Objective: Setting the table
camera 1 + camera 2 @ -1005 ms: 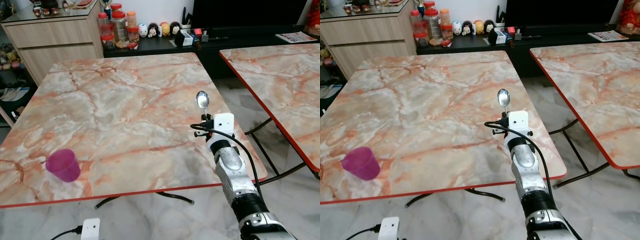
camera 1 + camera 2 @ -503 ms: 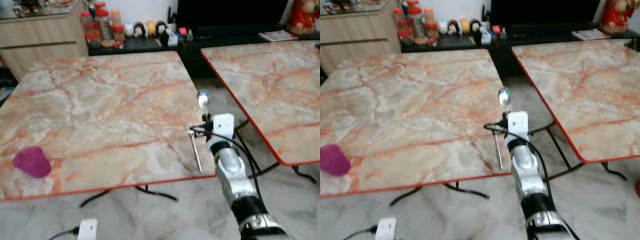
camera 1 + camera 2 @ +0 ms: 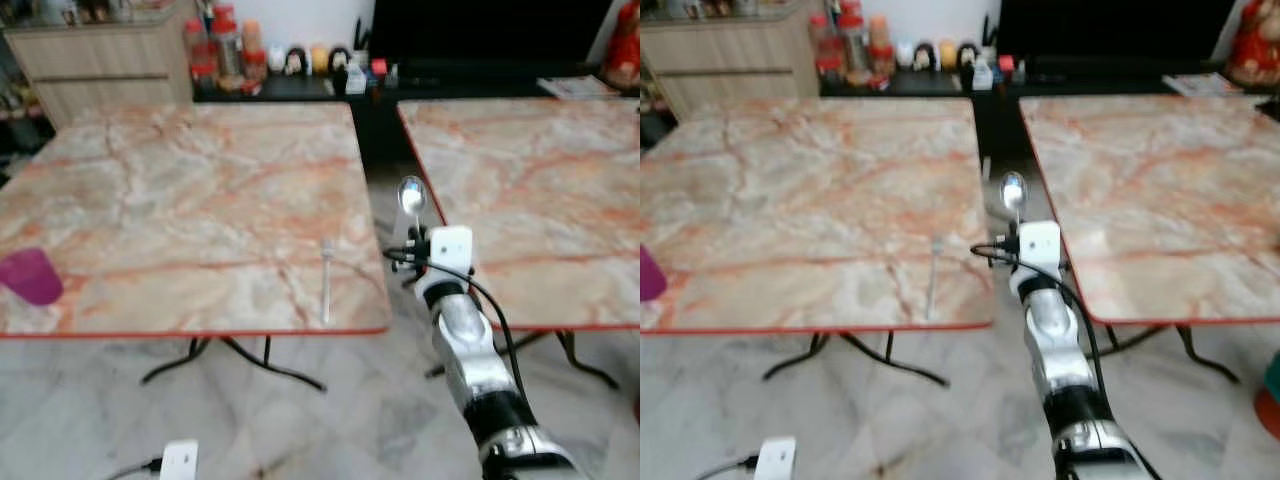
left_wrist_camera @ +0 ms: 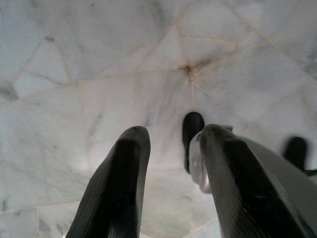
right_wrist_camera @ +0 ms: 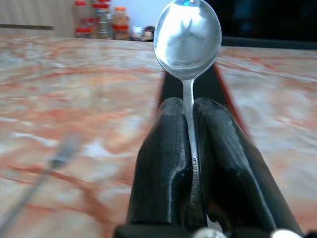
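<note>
Spoon (image 5: 187, 37) being carried upright in the right gripper (image 5: 192, 148), whose two black fingers are pinching the handle between them so that the bowl is standing above the fingertips. In the head views the spoon (image 3: 410, 196) and gripper are hovering over the gap between two marble-patterned tables, just past the right edge of the left table (image 3: 180, 190) and beside the near left edge of the right table (image 3: 540, 180). A fork (image 3: 326, 278) is lying flat on the left table near its front right corner, tines pointing away from the robot. A purple cup (image 3: 30, 276) is sitting at the far left of the same table, well apart from the fork. The left gripper (image 4: 171, 144) is hanging idle over the pale tiled floor (image 4: 99, 74), its fingers standing apart with nothing between them.

The step in hand appears to be laying the spoon down as part of the place setting, probably on the right table. To do this well, the arm needs to be moving on over the right table before the spoon is let go, since a release where it hangs now would be dropping it to the floor. The handle should be lowered over the right table until it is resting there. The head views are slightly blurred, so the exact spacing is hard to judge.
</note>
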`<state>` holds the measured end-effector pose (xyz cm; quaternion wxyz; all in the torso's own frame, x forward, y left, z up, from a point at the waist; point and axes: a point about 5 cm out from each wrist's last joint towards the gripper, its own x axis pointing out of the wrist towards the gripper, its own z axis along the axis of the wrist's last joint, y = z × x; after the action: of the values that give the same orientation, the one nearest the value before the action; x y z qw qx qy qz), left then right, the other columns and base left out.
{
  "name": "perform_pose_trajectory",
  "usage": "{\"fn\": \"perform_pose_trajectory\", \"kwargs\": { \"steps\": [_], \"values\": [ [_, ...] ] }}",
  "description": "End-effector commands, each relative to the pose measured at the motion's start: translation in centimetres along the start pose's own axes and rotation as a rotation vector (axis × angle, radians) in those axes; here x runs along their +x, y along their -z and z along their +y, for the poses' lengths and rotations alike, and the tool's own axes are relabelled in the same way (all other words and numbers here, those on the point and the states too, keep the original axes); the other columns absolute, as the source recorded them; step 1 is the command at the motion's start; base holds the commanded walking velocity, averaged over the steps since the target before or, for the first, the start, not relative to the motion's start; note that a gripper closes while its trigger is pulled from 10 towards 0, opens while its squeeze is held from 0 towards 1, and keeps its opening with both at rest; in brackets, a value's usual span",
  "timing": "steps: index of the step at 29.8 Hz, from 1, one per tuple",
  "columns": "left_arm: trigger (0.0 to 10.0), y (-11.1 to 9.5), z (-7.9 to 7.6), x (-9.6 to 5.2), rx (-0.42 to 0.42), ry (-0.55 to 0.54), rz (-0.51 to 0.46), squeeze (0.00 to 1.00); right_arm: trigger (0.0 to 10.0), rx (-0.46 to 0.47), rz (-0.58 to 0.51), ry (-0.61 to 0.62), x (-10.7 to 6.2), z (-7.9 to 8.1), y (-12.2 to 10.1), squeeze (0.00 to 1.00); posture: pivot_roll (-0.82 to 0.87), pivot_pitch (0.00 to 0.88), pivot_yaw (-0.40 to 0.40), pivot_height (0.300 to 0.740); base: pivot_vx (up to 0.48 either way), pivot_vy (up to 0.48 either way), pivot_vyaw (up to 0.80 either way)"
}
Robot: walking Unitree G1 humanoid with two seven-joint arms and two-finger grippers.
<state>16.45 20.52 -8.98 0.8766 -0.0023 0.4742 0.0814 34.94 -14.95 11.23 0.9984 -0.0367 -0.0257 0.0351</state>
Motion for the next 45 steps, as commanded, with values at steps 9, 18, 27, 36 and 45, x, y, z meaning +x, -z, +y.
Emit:
{"fn": "perform_pose_trajectory", "kwargs": {
  "steps": [9, 18, 27, 36, 45],
  "values": [
    [10.0, 0.23, -0.76, -0.02, 0.003, 0.017, 0.005, 0.00, 10.0, -0.015, -0.013, 0.018, 0.01, -0.79, -0.38, 0.00, -0.01, 0.004, 0.027, 0.740, 0.000, -0.456, 0.00],
    [10.0, 0.39, -0.84, -0.05, 0.009, 0.022, 0.008, 0.00, 10.0, -0.019, -0.001, 0.026, -0.41, -0.94, 0.01, 0.00, -0.03, 0.011, 0.037, 0.740, 0.000, -0.455, 0.00],
    [10.0, 0.19, -0.88, -0.02, 0.014, 0.029, 0.004, 0.00, 10.0, -0.021, 0.009, 0.035, -0.62, -1.05, 0.25, 0.00, -0.03, 0.012, 0.044, 0.740, 0.000, -0.454, 0.00],
    [10.0, 0.04, -0.85, 0.01, 0.020, 0.031, 0.000, 0.00, 10.0, -0.023, 0.013, 0.046, -0.63, -1.27, 0.25, 0.00, -0.03, 0.011, 0.048, 0.740, 0.000, -0.452, 0.00],
    [10.0, -0.15, -1.03, 0.00, 0.004, 0.056, -0.020, 0.00, 10.0, -0.020, 0.015, 0.055, -0.66, -1.35, 0.28, 0.00, -0.04, 0.010, 0.052, 0.740, 0.000, -0.277, 0.00]
  ]
}}
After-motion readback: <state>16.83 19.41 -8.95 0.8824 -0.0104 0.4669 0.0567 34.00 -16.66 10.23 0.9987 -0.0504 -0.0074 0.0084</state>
